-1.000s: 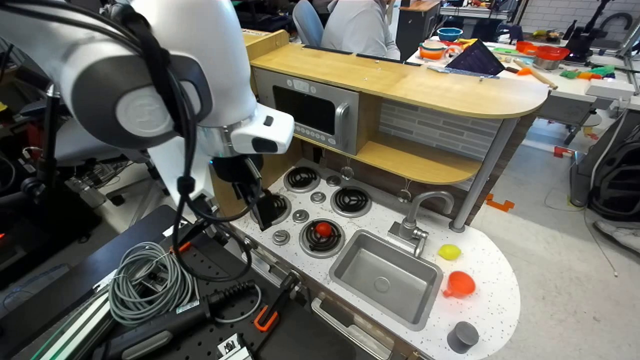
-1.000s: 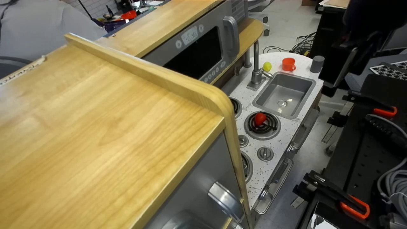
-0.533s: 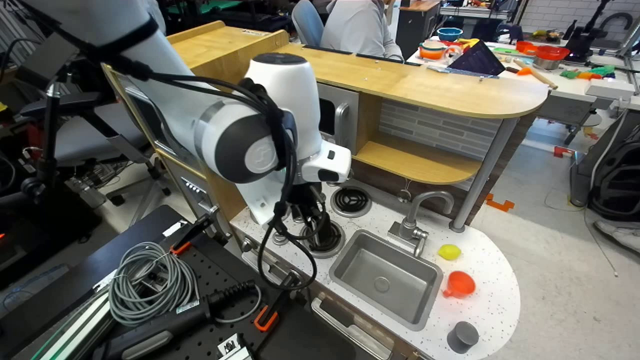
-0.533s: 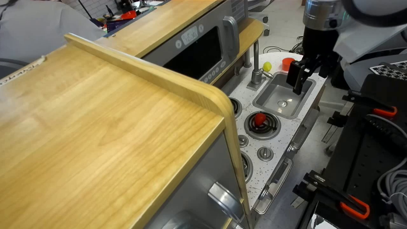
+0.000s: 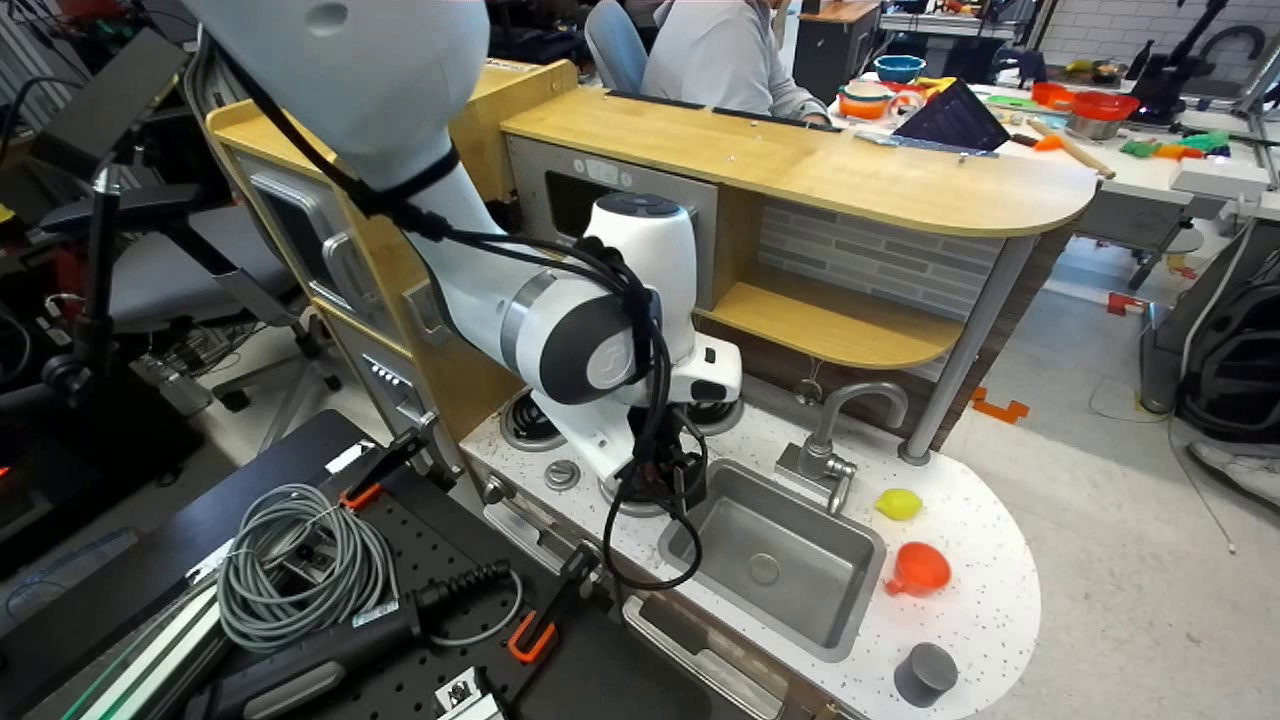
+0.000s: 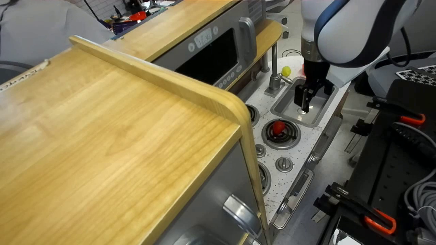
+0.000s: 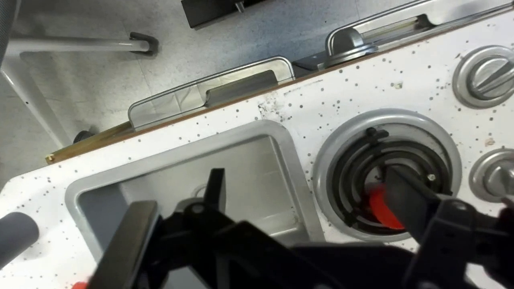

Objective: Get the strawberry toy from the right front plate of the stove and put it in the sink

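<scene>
The smooth red strawberry [image 6: 278, 127] rests on a black coiled stove burner [image 6: 288, 137] ringed in silver, lower than the claw [image 6: 316, 98] and apart from it, off to one side; in the wrist view a finger [image 7: 411, 200] hides part of it. The claw's two fingers stand wide apart with nothing between them, above the bench [image 5: 985, 560], a white top flecked with dark specks. Under the claw's other side lies the sink [image 5: 800, 590], grey metal with rounded corners, and beside that a bent metal faucet [image 5: 820, 455]. Across the sink from the claw are a yellow lemon [image 5: 898, 503], an orange-red cup [image 5: 921, 568] with a handle and a grey cup [image 5: 925, 673]. Well apart from the claw, the microwave [image 6: 211, 58] carries a pale label [image 6: 203, 37] whose writing is too blurred to read, as is the lettering [image 6: 25, 75] on the grainy wooden cabinet [image 6: 119, 136].
</scene>
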You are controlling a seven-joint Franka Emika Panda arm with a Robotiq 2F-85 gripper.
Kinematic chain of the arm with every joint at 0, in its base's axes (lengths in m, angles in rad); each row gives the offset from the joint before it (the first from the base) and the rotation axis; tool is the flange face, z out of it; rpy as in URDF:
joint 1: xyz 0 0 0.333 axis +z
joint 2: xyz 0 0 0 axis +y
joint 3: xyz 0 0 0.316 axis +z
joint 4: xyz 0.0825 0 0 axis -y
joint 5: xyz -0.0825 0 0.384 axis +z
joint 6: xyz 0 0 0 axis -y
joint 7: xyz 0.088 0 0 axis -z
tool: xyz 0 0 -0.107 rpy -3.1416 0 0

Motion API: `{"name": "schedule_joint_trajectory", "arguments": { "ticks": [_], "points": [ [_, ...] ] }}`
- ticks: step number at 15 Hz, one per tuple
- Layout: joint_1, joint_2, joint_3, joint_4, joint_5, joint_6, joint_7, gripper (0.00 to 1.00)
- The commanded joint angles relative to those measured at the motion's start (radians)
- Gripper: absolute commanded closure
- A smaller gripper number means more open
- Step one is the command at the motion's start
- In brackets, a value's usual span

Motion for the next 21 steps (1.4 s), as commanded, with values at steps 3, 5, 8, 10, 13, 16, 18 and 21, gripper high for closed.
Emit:
{"name": "schedule_joint_trajectory", "arguments": {
  "ticks": [3,5,8,10,13,16,18,21],
  "points": [
    [-0.039,0.159,0.043,0.148,0.015,-0.014,-0.141,0.0],
    [-0.044,0.188,0.055,0.179,0.008,-0.027,-0.184,0.0],
    [-0.064,0.202,0.096,0.195,-0.01,-0.019,-0.287,0.0],
    [-0.079,0.214,0.121,0.209,-0.016,-0.018,-0.354,0.0],
    [-0.079,0.226,0.132,0.225,-0.026,-0.019,-0.416,0.0],
    [-0.072,0.247,0.131,0.246,-0.032,-0.021,-0.452,0.0],
    [-0.061,0.268,0.125,0.265,-0.036,-0.018,-0.459,0.0],
    [-0.056,0.296,0.132,0.302,-0.03,-0.022,-0.457,0.0]
  ]
}}
